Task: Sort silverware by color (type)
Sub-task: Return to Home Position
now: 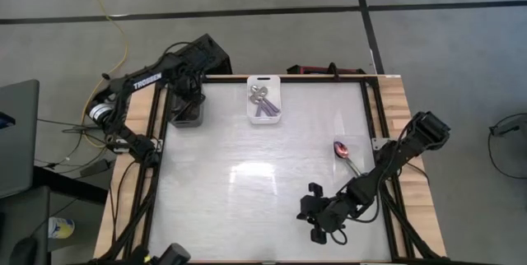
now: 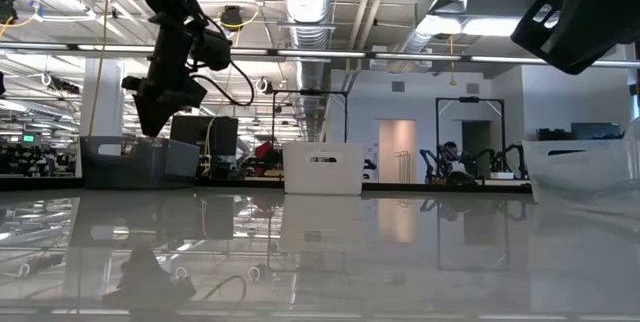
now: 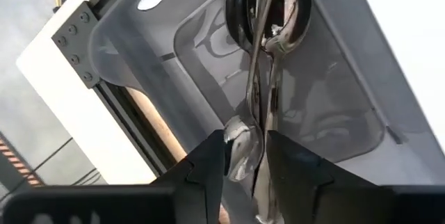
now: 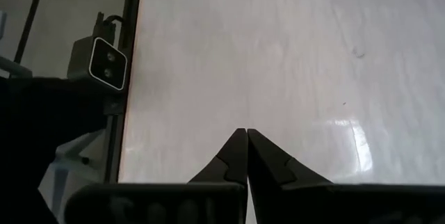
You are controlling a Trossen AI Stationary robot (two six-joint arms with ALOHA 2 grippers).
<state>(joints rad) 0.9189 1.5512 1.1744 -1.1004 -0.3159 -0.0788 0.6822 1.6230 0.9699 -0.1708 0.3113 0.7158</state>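
Note:
My left gripper [image 1: 188,104] [image 3: 245,144] hangs open over the dark bin [image 1: 188,118] at the table's far left corner. Through the gap between its fingers I see dark shiny spoons [image 3: 268,36] lying on the floor of that bin. Silver spoons [image 1: 262,100] lie in the white bin [image 1: 277,115] at the middle of the far edge. One rainbow spoon [image 1: 340,149] lies in a clear bin at the right, its handle running under my right arm. My right gripper [image 1: 309,213] [image 4: 245,135] is shut and hovers over the near right part of the table.
The low view shows the dark bin [image 2: 125,159] and the white bin [image 2: 322,169] standing along the far edge. A black frame [image 1: 377,146] runs around the tabletop. A small camera block [image 4: 108,60] sits at the near edge. The wide middle of the table [image 1: 247,183] is bare.

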